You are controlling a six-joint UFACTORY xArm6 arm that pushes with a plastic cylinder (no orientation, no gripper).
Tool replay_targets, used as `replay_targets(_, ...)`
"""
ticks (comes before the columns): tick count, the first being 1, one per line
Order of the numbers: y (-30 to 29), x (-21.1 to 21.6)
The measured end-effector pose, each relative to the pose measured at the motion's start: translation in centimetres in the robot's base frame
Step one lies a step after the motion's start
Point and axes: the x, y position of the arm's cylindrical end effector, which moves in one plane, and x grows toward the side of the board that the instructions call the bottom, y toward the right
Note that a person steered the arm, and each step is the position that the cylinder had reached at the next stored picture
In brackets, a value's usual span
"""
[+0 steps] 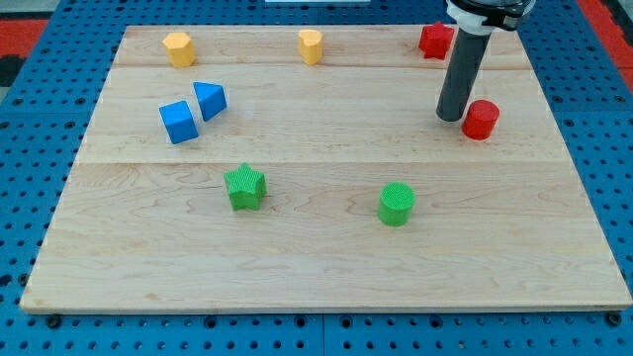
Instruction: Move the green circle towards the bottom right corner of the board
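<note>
The green circle (396,204) is a short green cylinder on the wooden board (316,267), right of the middle and toward the view's bottom. My tip (451,118) is the lower end of a dark rod coming down from the view's top right. It stands above and to the right of the green circle, well apart from it. It is just left of a red cylinder (481,120), close to it or touching it.
A green star (245,187) lies left of the green circle. Two blue blocks (178,122) (210,100) sit at the left. Two yellow blocks (178,48) (311,45) and a red block (434,41) line the top edge.
</note>
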Motion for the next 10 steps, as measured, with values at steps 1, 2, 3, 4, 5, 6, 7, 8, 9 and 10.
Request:
replay_targets(1,0.0,0.0)
replay_targets(2,0.0,-0.2)
replay_targets(3,-0.1,-0.5)
replay_targets(4,-0.5,-0.4)
replay_targets(5,-0.3,-0.2)
replay_targets(6,-2.8,7.5)
replay_targets(7,-5.1,7.4)
replay_targets(8,-7.3,7.8)
replay_targets(9,-11.1,7.9)
replay_targets(10,-12.8,9.7)
